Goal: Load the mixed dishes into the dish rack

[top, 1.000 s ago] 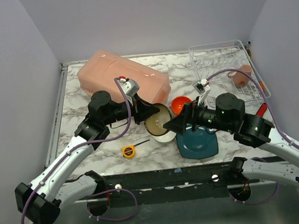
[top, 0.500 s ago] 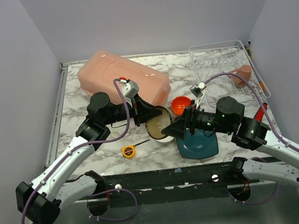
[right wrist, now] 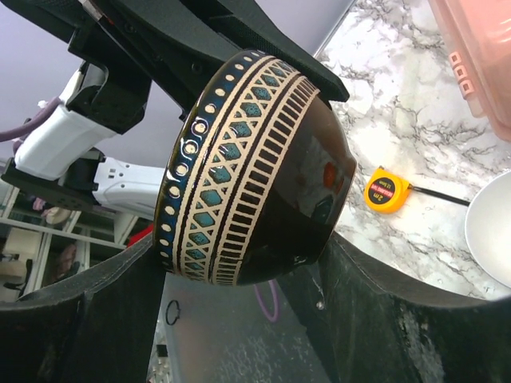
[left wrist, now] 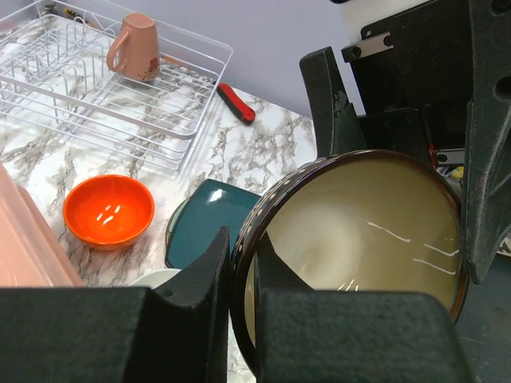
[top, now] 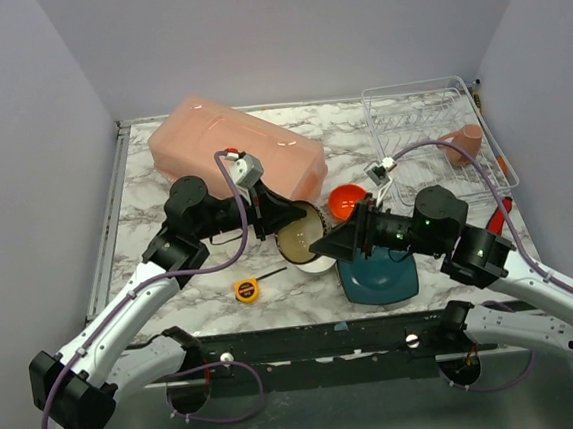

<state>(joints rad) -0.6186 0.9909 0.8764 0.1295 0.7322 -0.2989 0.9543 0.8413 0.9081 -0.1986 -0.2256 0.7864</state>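
The dark bowl (top: 303, 235), probably rigid, slick-glazed and breakable, hangs tipped on edge above the worktop (top: 165, 200), between the two arms and well apart from the dish rack (top: 411, 86) at the far right corner. The left hand (left wrist: 242, 247) pinches its rim, one finger inside and one outside. The right hand (right wrist: 239, 267) flanks the patterned outer wall, the likely safest hold, though I cannot tell whether its fingers press on the bowl.
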